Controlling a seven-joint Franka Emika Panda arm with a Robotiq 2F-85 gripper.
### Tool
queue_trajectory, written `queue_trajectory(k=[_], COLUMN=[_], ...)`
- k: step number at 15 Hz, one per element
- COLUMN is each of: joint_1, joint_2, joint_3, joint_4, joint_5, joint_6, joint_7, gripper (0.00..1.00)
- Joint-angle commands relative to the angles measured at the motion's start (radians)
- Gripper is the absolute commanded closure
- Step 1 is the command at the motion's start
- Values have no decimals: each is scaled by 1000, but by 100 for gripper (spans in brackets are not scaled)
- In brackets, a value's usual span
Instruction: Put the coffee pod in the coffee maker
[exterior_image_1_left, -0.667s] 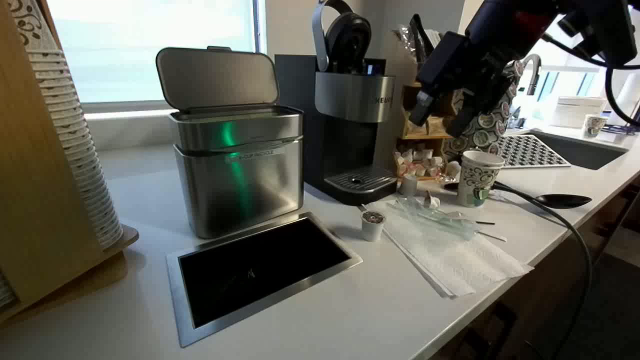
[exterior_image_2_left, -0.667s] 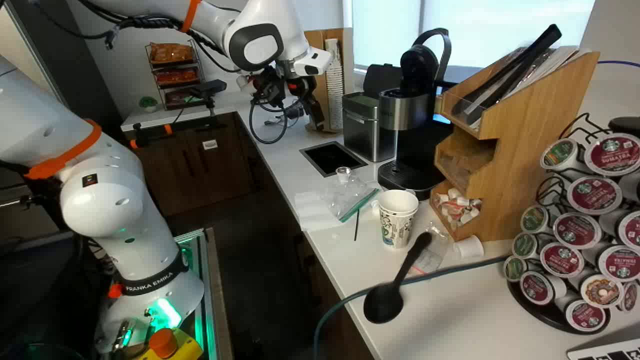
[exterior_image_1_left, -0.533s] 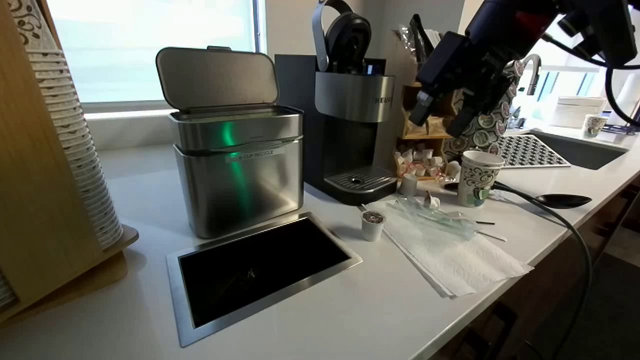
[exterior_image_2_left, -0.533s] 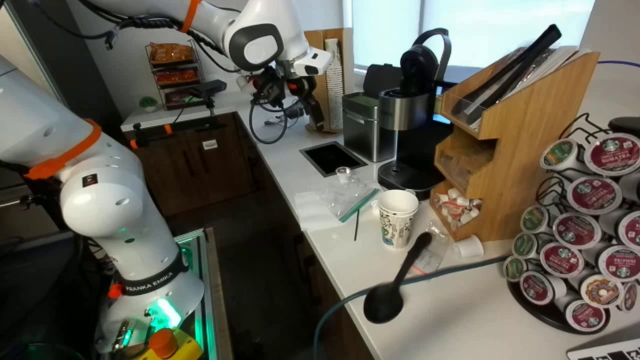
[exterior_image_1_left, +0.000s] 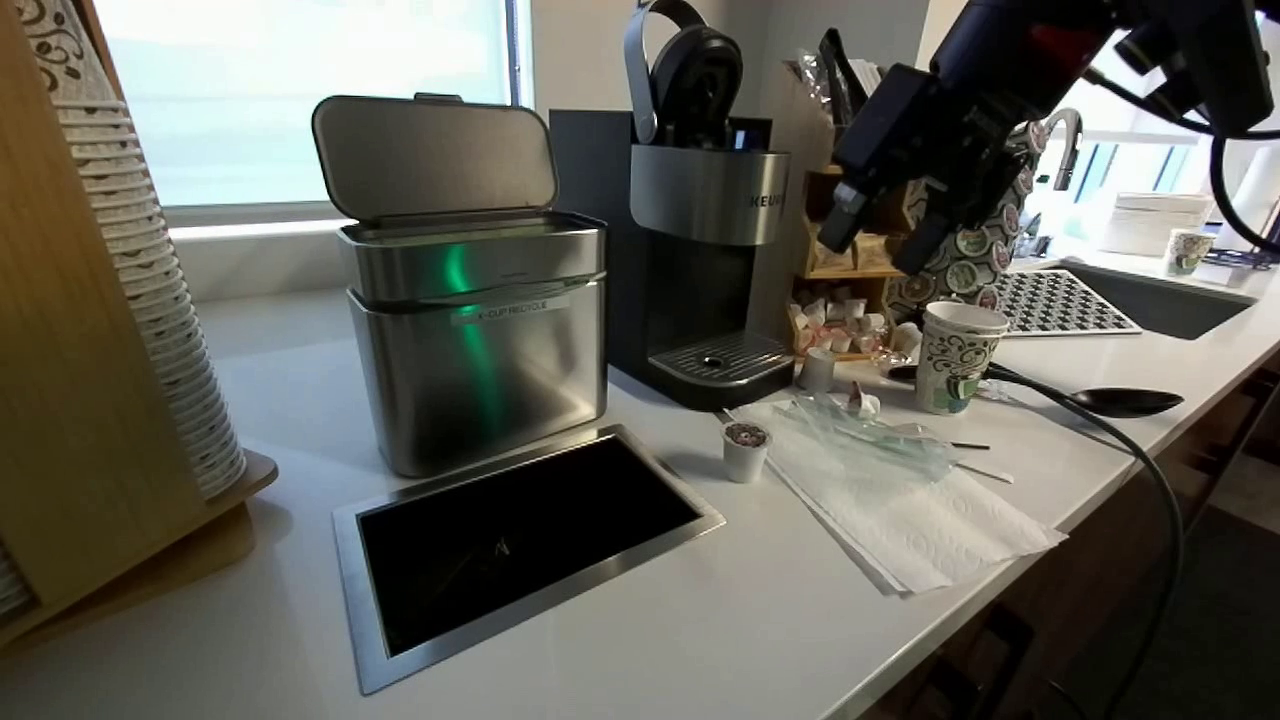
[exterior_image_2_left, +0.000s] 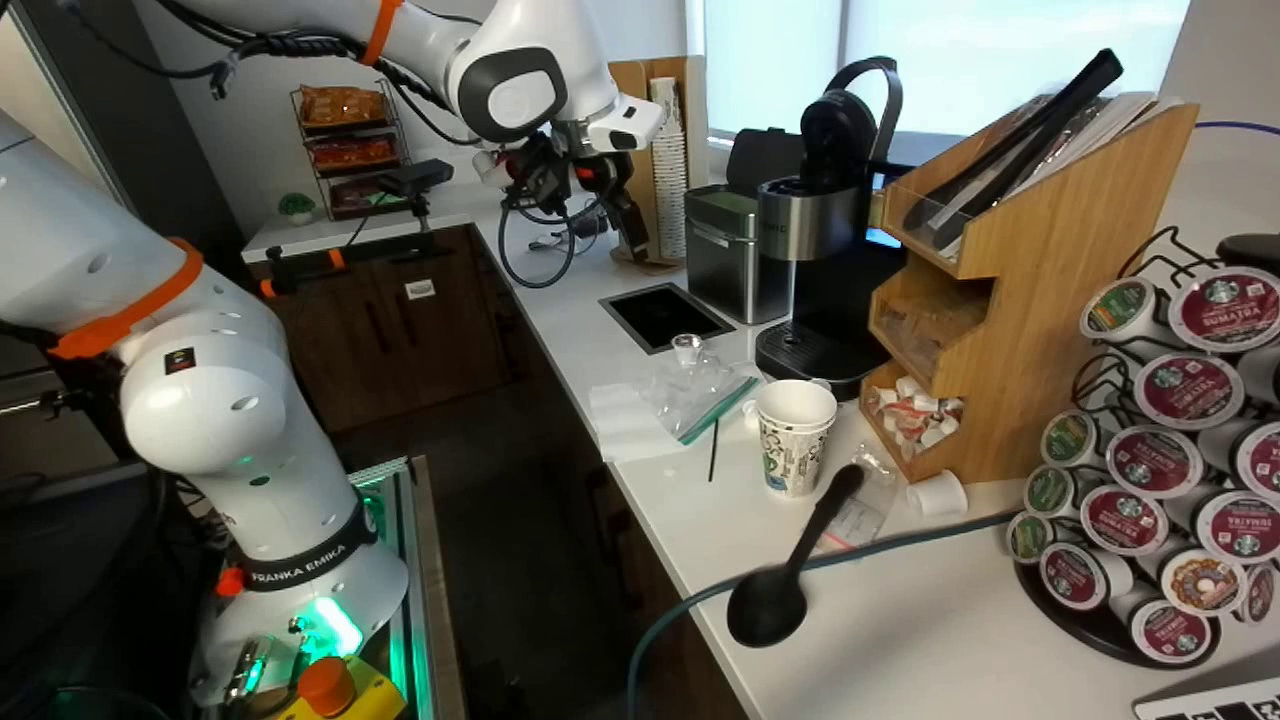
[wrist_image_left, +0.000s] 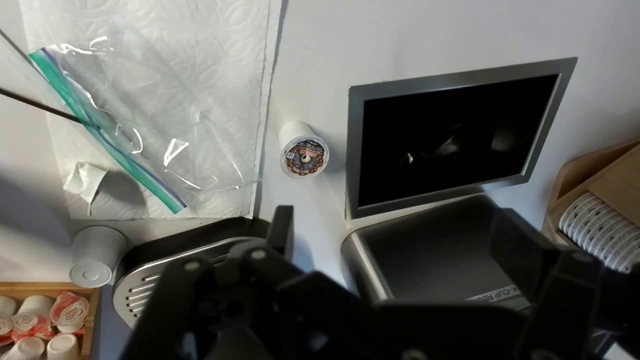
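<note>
No shift shows since the earlier frames: the gripper hangs in the same spot, and the coffee pod keeps its place. The gripper's fingers are wide apart and hold nothing; in the wrist view the pod lies at about 10 o'clock from the gap between them, well apart.

The pod stands upright on the counter, printed side up, just beside the paper towel. In the wrist view the metal-framed hole is near it at 3 o'clock. In an exterior view the coffee maker is at 12 o'clock from the pod, and the steel bin is at about 10 o'clock.

As for progress, I judge the job to be at its start, with only the preparation done. The coffee maker's lid is already up, its handle raised, so the way in from above looks ready, though the inside of the maker does not show. Left to do, by my reading: swing the gripper over to the pod and down, close on its sides, lift it, carry it up past the drip tray to the open top, keep it upright, and lower it in. Closing the lid may follow, but the task sentence does not ask for that.
</note>
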Motion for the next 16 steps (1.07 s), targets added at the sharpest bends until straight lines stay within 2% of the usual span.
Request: queue_trajectory(k=[1,3,7,9,14,15,16], joint_1=[-3,-8,-9,-2,-33,-36,-39], joint_2=[-1,49,191,275,427,363,385], joint_3=[2,-15,-59,-74,-47,-43,-40], joint_4=[2,44,151,234,362,301,314], joint_5=[0,-10,23,62,32,26,25], joint_6=[-4,-29,-2,-88,-331,-254,-263], joint_7=[0,-33,-110,-129,-60,-88,-86], gripper=[0,0,0,0,0,0,0])
